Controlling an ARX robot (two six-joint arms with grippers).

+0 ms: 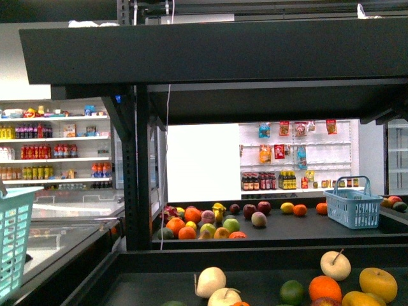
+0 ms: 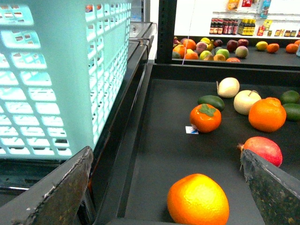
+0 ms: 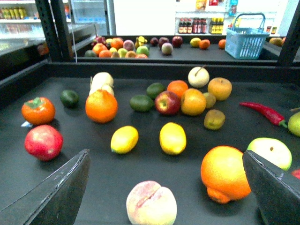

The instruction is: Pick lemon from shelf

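Two plain-yellow lemons lie side by side on the dark tray of the black shelf (image 3: 93, 187) in the right wrist view: one lemon (image 3: 124, 139) and a second lemon (image 3: 172, 138). My right gripper (image 3: 165, 168) is open just short of them, with a peach (image 3: 151, 204) between its fingers and a knobby orange (image 3: 226, 173) by one finger. My left gripper (image 2: 166, 164) is open over the same shelf (image 2: 159, 140), an orange (image 2: 198, 199) lying between its fingers. No lemon shows in the left wrist view. Neither gripper appears in the front view.
A mint basket (image 2: 56, 75) stands beside the left gripper, by the tray's edge. Around the lemons lie a big orange (image 3: 101, 106), red apple (image 3: 167, 102), pomegranate (image 3: 43, 142), persimmon (image 3: 38, 110) and chili (image 3: 265, 112). A blue basket (image 1: 352, 204) sits on the far tray.
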